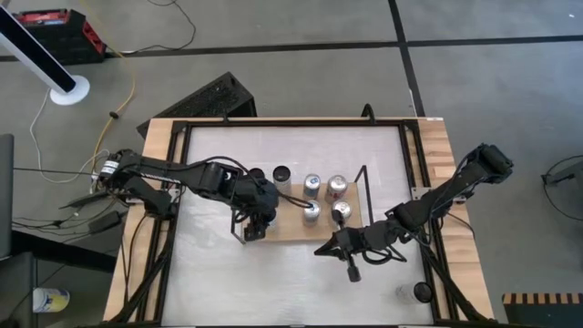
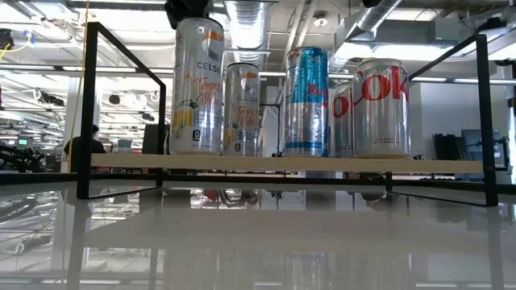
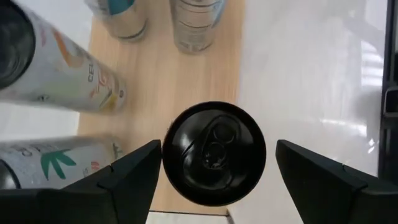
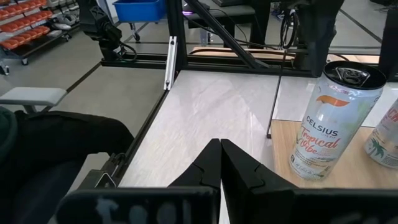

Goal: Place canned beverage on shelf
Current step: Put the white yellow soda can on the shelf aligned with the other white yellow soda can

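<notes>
Black-topped can (image 3: 214,152) stands upright on the shelf (image 3: 163,81) near its end, directly under the left gripper (image 3: 214,174), whose fingers are spread wide on either side of it without touching. Six more cans share the board. Right gripper (image 4: 221,163) hovers off the shelf's other end, fingers pressed together, holding nothing.

Lighting: bright, even, overhead ceiling strips. Glare/reflections on white table (image 2: 258,234). Left wrist view: near cans (image 3: 56,74) blurred.
</notes>
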### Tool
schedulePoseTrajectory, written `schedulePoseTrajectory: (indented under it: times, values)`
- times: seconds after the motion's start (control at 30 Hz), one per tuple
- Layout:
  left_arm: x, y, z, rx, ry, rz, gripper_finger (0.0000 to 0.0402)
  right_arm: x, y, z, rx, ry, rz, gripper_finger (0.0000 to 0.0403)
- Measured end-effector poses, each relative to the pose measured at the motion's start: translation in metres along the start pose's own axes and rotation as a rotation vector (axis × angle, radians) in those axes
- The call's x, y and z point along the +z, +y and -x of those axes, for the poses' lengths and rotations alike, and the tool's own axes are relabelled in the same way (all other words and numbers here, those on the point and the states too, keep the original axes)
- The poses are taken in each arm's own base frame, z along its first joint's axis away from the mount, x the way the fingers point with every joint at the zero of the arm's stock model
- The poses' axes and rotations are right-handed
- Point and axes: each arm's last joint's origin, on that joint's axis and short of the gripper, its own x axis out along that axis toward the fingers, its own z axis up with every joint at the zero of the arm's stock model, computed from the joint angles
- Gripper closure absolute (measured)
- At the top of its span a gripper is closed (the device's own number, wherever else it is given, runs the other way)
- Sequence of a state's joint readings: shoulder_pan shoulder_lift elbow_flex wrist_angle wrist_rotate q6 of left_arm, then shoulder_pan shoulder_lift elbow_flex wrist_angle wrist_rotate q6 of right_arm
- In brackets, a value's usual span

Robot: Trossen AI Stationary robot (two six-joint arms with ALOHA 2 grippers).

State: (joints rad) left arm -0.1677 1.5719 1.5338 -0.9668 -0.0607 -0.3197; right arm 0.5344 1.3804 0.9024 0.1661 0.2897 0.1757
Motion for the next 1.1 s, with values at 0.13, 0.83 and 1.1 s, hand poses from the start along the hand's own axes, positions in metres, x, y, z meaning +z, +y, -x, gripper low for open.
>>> schedulePoseTrajectory:
  times: [0.13, 0.83, 1.1]
  values:
    - [0.0002, 0.0001, 0.0, 0.003, -0.003, 0.064, 0.0102, 0.0001, 0.0, 0.0001, 0.0, -0.001, 0.0, 0.0374]
    - [0.0008, -0.0002, -0.0004, 0.003, -0.009, -0.02, 0.0133, 0.0007, 0.0001, 0.0001, 0.001, -0.007, -0.001, 0.0374]
    - [0.0049, -0.0017, -0.0011, -0.007, -0.051, -0.218, 0.0158, 0.0007, 0.0001, 0.0001, 0.001, -0.007, -0.001, 0.0374]
